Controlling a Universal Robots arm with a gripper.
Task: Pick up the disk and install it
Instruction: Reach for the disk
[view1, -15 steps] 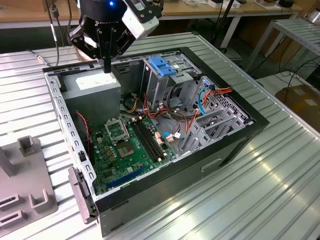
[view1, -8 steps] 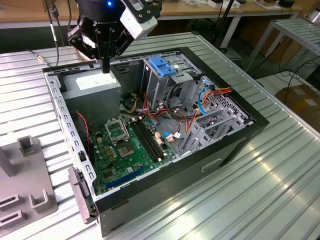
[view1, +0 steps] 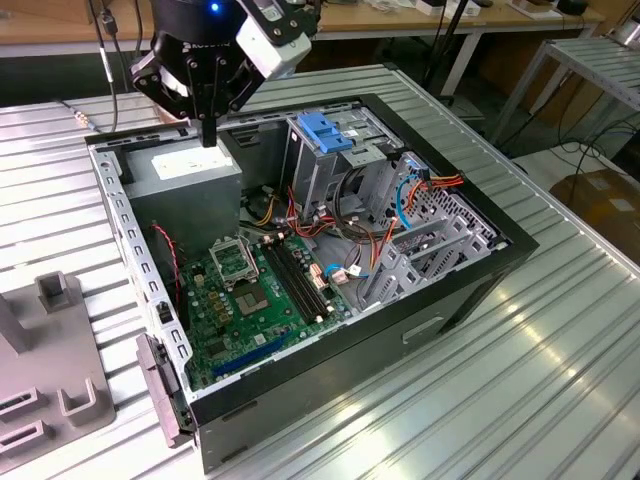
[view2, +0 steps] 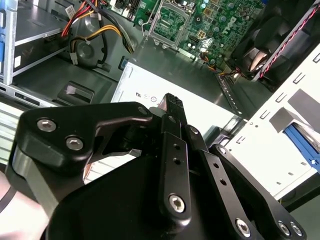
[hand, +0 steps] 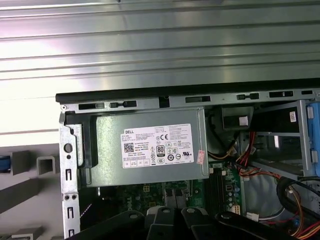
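Ribbed metal table (view1: 560, 330) beneath an open computer case (view1: 470, 290), set mid-frame in the exterior view. Inside, at 11 o'clock, a grey power supply (view1: 190, 195) with white label. Directly above it the gripper (view1: 208, 138), fingers pressed together, clasping nothing. In the second wrist view, beyond the perforated case wall, a blue-railed sliver of the disk (view2: 301, 141), well apart from the gripper.

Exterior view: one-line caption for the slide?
Claw over the grey power supply inside the open computer case on a slatted table.
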